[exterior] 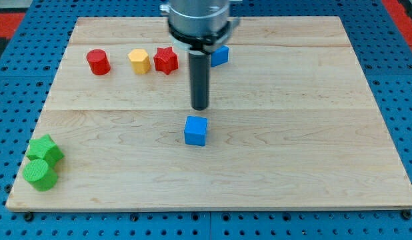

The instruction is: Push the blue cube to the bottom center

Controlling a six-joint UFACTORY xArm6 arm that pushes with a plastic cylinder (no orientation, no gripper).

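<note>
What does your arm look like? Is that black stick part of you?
Yes! My arm ends in a round, shiny grey metal collar at the view's top. A straight dark rod sticks out of it, smooth and round like a fat marker. Its flat lower end is my tip. No cables, markings or fingers show.

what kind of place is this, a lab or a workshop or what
Probably a robotics lab test bench. A pale wooden board lies on a blue perforated base, small coloured blocks such as the blue cube are scattered on it, and my tip sits just above that cube in the view.
</note>
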